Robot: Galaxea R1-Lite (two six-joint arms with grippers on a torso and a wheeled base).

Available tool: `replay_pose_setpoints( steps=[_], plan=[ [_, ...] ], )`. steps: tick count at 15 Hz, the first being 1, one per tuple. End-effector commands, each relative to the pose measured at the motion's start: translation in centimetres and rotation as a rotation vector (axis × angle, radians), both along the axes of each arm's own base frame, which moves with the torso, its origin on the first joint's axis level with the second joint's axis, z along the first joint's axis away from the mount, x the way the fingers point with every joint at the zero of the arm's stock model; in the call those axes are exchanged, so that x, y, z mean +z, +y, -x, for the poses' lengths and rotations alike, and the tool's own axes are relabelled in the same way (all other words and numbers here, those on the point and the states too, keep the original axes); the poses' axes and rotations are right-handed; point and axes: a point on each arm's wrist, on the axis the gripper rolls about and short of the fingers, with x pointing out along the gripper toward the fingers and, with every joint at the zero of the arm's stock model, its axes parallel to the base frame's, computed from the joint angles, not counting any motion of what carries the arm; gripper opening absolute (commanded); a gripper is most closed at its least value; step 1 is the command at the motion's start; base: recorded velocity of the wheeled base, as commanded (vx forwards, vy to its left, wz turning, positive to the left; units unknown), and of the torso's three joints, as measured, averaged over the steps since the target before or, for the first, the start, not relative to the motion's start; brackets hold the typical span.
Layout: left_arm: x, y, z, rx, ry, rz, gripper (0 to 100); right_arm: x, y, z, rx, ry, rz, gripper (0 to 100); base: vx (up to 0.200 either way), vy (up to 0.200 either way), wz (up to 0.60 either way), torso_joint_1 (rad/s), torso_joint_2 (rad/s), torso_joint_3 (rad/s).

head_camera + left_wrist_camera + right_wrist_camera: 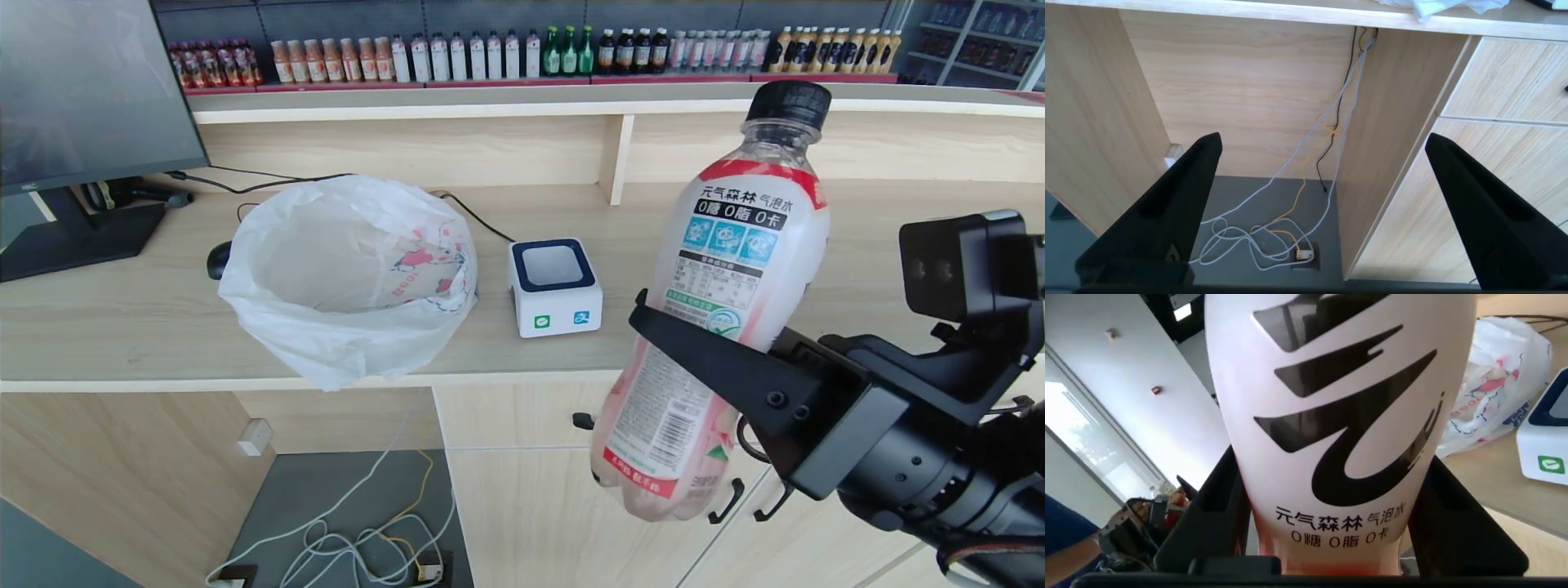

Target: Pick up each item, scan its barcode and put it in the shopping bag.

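Note:
My right gripper (718, 359) is shut on a clear drink bottle (718, 310) with a black cap and a pink and white label, held up in the air in front of the counter, right of the scanner and tilted slightly. Its barcode faces the head camera. In the right wrist view the bottle (1339, 416) sits between the two black fingers (1212, 506). The white scanner (554, 286) with a dark-framed window stands on the counter. The white shopping bag (351, 273) stands open to its left. My left gripper (1323, 204) is open, above the counter's height and in front of it, facing the cabinet recess.
A monitor (82, 90) stands at the counter's far left, with a dark mouse (218, 260) beside the bag. Cables (351, 531) lie on the floor under the counter. Shelves of bottles (531, 53) line the back wall. Cabinet drawers (522, 490) sit below the counter edge.

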Motion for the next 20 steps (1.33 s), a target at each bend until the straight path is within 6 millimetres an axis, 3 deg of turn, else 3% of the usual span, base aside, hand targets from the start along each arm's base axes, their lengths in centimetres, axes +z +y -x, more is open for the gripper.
replay_pose_setpoints(
  steps=[1,4,7,20],
  plan=[
    [0.0,0.0,0.0,0.000,-0.001,0.000,100,0.4,0.9,-0.1,0.036,0.010,-0.027,0,0.000,0.000,0.00,0.000,0.00,0.000],
    [0.0,0.0,0.0,0.000,-0.001,0.000,100,1.7,2.2,0.5,0.123,0.005,-0.086,0,0.000,0.000,0.00,0.000,0.00,0.000],
    [0.0,0.0,0.0,0.000,-0.001,0.000,100,1.8,3.2,1.4,0.220,0.010,-0.082,0,0.000,0.000,0.00,0.000,0.00,0.000],
    [0.0,0.0,0.0,0.000,-0.001,0.000,100,3.7,2.7,1.3,0.262,0.043,-0.178,0,0.000,0.000,0.00,0.000,0.00,0.000]
  ],
)
